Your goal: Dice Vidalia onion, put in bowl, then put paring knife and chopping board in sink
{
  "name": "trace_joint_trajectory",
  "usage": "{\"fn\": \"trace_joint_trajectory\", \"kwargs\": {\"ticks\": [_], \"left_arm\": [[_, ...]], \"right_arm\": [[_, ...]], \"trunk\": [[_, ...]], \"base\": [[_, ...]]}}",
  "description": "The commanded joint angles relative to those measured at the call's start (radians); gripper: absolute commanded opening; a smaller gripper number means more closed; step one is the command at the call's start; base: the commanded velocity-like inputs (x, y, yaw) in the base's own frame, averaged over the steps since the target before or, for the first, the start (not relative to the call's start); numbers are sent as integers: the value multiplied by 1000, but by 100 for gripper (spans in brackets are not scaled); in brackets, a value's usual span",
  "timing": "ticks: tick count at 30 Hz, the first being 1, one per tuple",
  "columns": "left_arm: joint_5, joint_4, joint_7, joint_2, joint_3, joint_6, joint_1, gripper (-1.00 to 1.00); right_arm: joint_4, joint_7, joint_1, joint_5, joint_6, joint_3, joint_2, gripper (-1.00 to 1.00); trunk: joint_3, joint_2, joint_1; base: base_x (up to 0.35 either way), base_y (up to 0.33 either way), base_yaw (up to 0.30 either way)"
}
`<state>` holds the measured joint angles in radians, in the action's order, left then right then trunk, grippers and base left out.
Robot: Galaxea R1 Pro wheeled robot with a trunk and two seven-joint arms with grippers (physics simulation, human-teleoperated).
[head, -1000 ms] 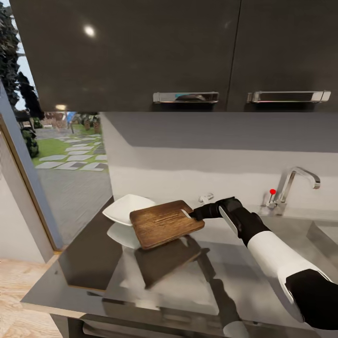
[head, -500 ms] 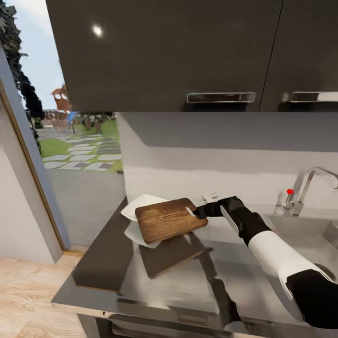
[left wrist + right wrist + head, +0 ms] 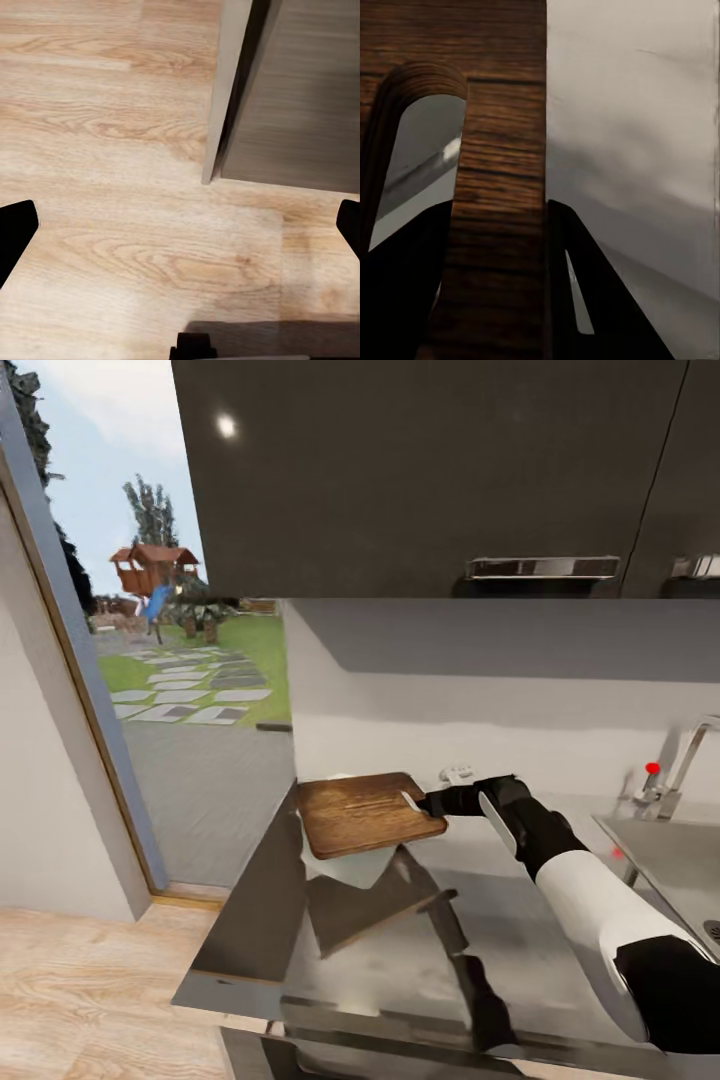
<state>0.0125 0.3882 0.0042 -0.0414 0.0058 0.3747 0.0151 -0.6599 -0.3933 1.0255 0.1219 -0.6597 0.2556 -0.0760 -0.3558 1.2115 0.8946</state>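
In the head view the right gripper [image 3: 432, 801] is clamped on the handle end of the chopping board [image 3: 368, 813], holding it clear above the countertop [image 3: 400, 950]. The board lies nearly flat, its long axis running across the picture from the gripper toward the glass door [image 3: 130, 690], its far end tipped a little lower. A white bowl [image 3: 350, 865] sits under the board, mostly hidden by it, and the glossy dark-grey worktop mirrors the board and arm. The sink [image 3: 672, 860] lies well off to the right, by the chrome tap [image 3: 680, 770] with its red knob. Dark cabinets [image 3: 450, 470] hang overhead against a grey backsplash [image 3: 480, 710]; the countertop's left end stops near the door, with pale wood floor [image 3: 90, 980] below. In the left wrist view the left gripper [image 3: 184, 225] stands wide apart, holding nothing, over plank floor [image 3: 112, 225] beside a cabinet corner [image 3: 225, 112]. In the right wrist view two dark fingers [image 3: 585, 300] squeeze the board's [image 3: 502, 187] wooden handle strip beside its slot.
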Motion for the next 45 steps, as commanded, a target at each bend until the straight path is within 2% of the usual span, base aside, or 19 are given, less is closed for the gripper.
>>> {"fn": "trace_joint_trajectory", "kwargs": {"ticks": [1,6,9,13,19,24,39,44,45], "left_arm": [[1,1,0,0,0,1,0,100],[1,1,0,0,0,1,0,100],[0,-16,-11,-5,-8,-13,3,100],[0,-39,-10,-4,-8,-12,3,100],[-3,-73,-12,4,0,-1,3,100],[-3,-101,-12,4,0,-1,3,100],[-3,-186,-12,5,0,0,3,100],[-3,-214,-12,5,0,0,3,100],[-3,-262,-12,5,0,0,3,100]], "right_arm": [[-1,4,1,7,-6,5,-3,-100],[-1,4,1,6,-7,4,-7,-100],[-19,-9,18,27,-24,-14,10,-100],[-42,-10,41,28,-19,-17,22,-100],[-78,-44,75,36,-8,-53,48,-100],[-107,-57,104,33,-9,-72,48,-100],[-194,31,192,29,-9,-70,30,-100],[-223,59,194,27,-10,-69,29,-100],[-229,71,194,27,-10,-69,29,-100]], "trunk": [[-1,1,0],[-1,1,0],[-1,1,0],[-1,1,0],[-1,1,0],[-1,1,0],[-1,1,0],[-1,1,0],[-1,1,0]], "base": [[0,26,0],[-11,11,0],[0,0,0],[0,0,0],[0,0,0],[0,0,0],[0,0,0],[0,0,0],[0,0,0]]}}
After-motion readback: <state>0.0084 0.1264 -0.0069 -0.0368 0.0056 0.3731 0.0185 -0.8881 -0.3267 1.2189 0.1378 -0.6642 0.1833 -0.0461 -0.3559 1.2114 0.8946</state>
